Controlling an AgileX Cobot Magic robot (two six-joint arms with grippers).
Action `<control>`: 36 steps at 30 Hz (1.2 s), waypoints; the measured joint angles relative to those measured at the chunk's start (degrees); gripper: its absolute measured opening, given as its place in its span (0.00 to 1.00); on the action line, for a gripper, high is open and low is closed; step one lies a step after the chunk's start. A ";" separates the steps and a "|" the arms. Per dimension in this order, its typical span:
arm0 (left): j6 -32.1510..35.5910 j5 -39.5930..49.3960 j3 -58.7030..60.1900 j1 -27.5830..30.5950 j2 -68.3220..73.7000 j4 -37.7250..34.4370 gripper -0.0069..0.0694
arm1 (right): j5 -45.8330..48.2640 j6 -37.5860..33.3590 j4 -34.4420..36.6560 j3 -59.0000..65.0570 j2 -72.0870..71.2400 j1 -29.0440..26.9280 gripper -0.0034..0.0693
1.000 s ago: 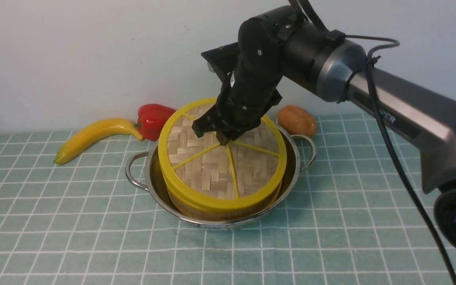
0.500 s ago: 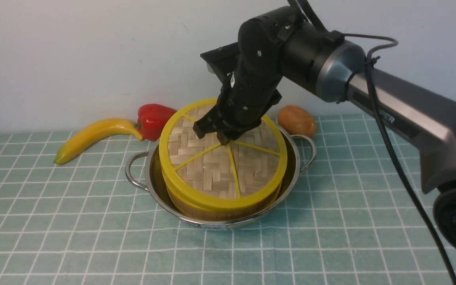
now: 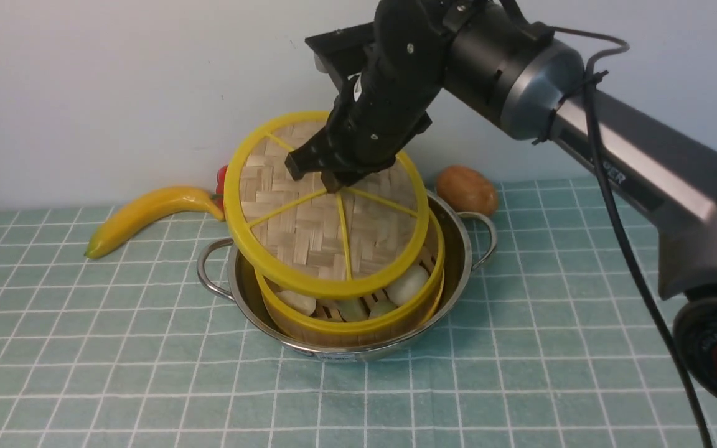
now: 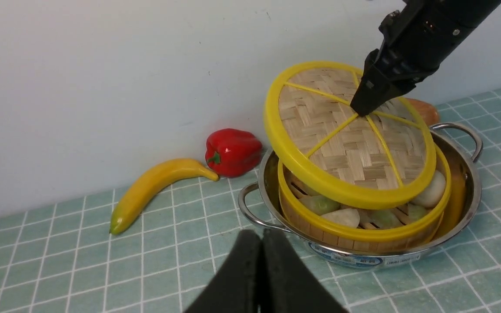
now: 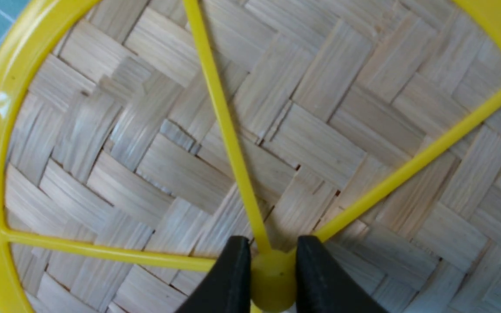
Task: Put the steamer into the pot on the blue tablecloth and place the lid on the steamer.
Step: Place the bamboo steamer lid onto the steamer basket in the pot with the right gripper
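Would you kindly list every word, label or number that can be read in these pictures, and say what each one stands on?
"PER": white letters on the right arm, blurred and apparently the end of a longer word.
Blue and white stickers on the front wall of the pot: print too small to read.
Nothing readable on the lid, steamer or blue tablecloth.

Right pincer, angled down, clamps the lid; left pincer closed.
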 joint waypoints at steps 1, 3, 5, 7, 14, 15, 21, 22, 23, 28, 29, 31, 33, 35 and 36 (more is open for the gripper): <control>0.00 0.00 0.00 0.00 0.00 0.00 0.08 | 0.00 0.05 -0.22 0.00 0.12 0.00 0.25; 0.00 0.12 0.00 0.00 0.00 0.00 0.08 | 0.00 0.05 -0.44 0.00 0.17 0.00 0.25; 0.00 0.25 0.00 0.00 0.00 0.00 0.08 | 0.00 0.05 -0.66 0.00 0.17 0.00 0.25; 0.00 0.36 0.00 0.00 0.00 0.00 0.08 | 0.06 0.05 -0.85 0.00 -0.04 0.00 0.25; 0.00 0.36 0.00 0.00 0.00 0.00 0.08 | 0.25 0.59 -0.80 0.10 -6.68 0.00 0.25; 0.00 0.36 0.00 0.00 0.00 0.00 0.08 | 0.25 0.66 -0.80 0.10 -7.31 0.00 0.25; 0.00 0.36 0.00 0.00 0.00 0.00 0.08 | -0.42 0.79 -0.60 4.52 -16.42 0.00 0.25; 0.00 0.36 0.00 0.00 0.00 0.00 0.08 | -0.36 0.79 -0.76 6.87 -17.81 0.00 0.25; 0.00 0.36 0.00 0.00 0.00 0.00 0.08 | -0.36 0.53 -1.05 9.21 -18.87 0.00 0.25; 0.00 0.36 0.00 0.00 0.00 0.00 0.08 | 0.48 -0.59 -2.82 14.63 -18.81 0.00 0.25; 0.00 0.30 0.00 0.00 0.00 0.00 0.08 | 0.49 -0.94 -2.93 15.02 -17.76 0.00 0.25; 0.00 -0.01 0.00 0.00 0.00 0.00 0.08 | 0.49 -1.18 -2.93 15.02 -16.17 0.00 0.25; 0.00 -0.13 0.00 0.00 0.00 0.00 0.08 | 0.43 -1.22 -3.03 15.02 -14.76 0.00 0.25; 0.00 -0.36 0.00 0.00 0.00 0.00 0.08 | 0.38 -1.24 -3.42 15.02 -13.06 0.00 0.25; 0.00 -0.43 0.00 0.00 0.00 0.00 0.08 | 0.38 -1.30 -3.60 15.02 -12.06 0.00 0.25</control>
